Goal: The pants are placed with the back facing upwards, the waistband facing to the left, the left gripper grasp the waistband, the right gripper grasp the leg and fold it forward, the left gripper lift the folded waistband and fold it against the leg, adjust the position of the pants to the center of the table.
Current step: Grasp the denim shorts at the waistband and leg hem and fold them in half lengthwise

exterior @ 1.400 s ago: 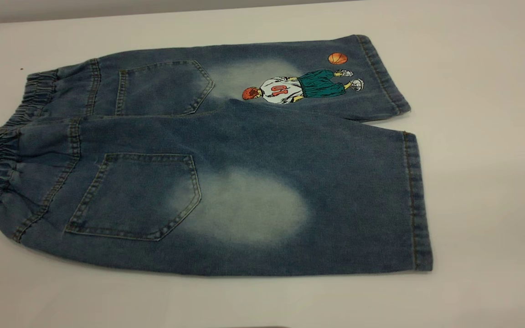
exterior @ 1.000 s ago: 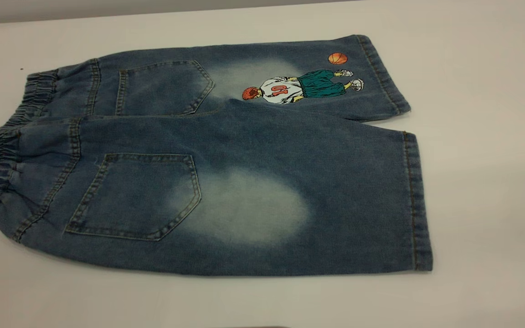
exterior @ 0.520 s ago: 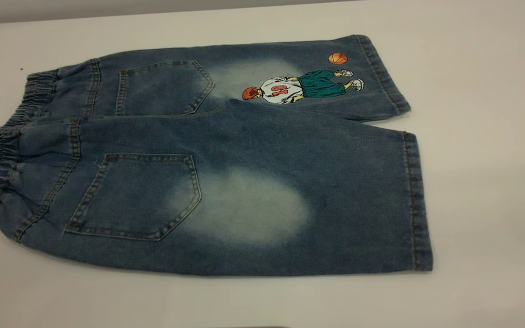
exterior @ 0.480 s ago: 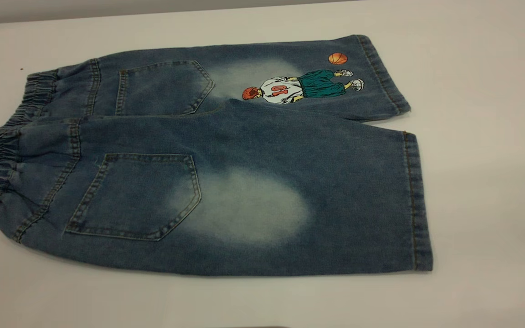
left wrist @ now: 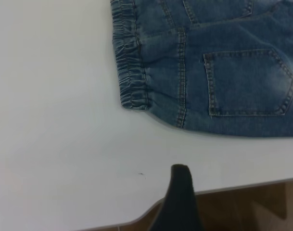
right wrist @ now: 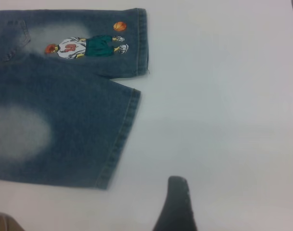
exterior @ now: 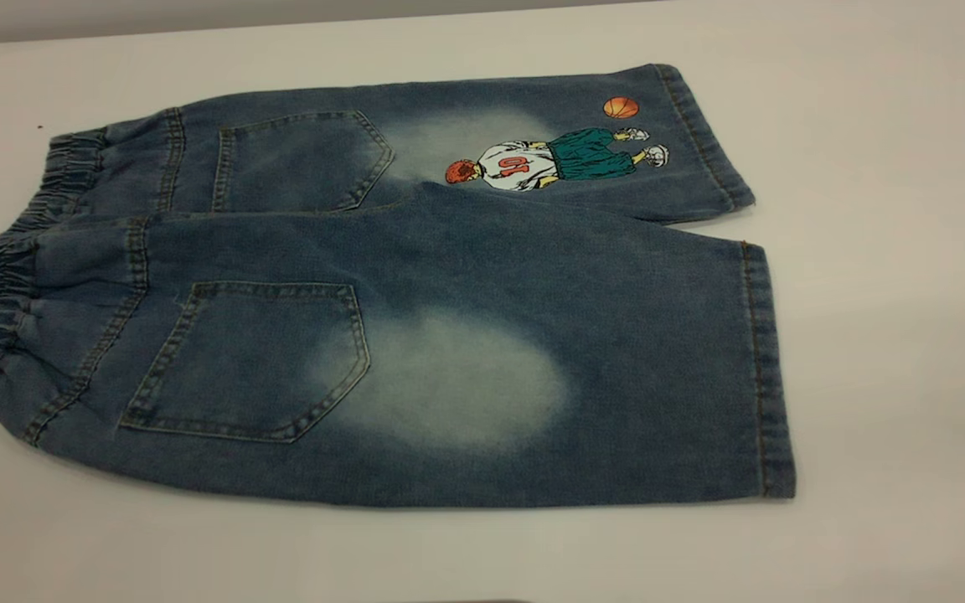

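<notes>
The pants lie flat on the table, back up, both pockets showing. The waistband is at the left end, gathered and dark. The leg with the pale oval patch is nearest the front, its hem at the right. Behind it lies the other leg with the basketball-player print. Neither gripper appears in the exterior view. A dark part of my left gripper hovers over the table's front edge, clear of the waistband. A dark part of my right gripper hangs over bare table, right of the leg's hem.
The table's front edge shows in the left wrist view, with brown floor beyond it. Bare tabletop surrounds the pants, widest at the right. The back edge runs close behind the far leg.
</notes>
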Action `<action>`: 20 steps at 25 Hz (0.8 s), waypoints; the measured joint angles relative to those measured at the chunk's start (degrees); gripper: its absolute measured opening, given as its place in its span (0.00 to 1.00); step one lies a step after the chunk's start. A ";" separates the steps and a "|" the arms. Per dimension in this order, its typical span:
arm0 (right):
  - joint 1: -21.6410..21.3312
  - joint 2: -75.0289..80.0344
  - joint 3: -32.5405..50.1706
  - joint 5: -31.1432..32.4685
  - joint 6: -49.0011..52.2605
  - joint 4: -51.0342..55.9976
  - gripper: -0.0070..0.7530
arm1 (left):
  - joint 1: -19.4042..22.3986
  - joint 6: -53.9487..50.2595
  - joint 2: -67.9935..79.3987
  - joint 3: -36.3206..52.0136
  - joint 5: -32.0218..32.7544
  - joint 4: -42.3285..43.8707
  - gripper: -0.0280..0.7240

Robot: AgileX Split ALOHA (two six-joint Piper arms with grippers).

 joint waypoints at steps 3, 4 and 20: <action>0.00 0.00 0.00 0.00 0.00 0.23 0.68 | 0.00 0.00 0.00 0.00 -0.41 -0.29 0.77; 0.00 0.00 0.00 -0.15 0.00 0.36 0.68 | 0.00 0.00 0.00 0.00 -0.41 -0.60 0.77; 0.00 46.10 -0.64 -18.74 -12.98 19.08 0.68 | 0.00 -23.98 42.77 -1.62 -22.90 13.11 0.77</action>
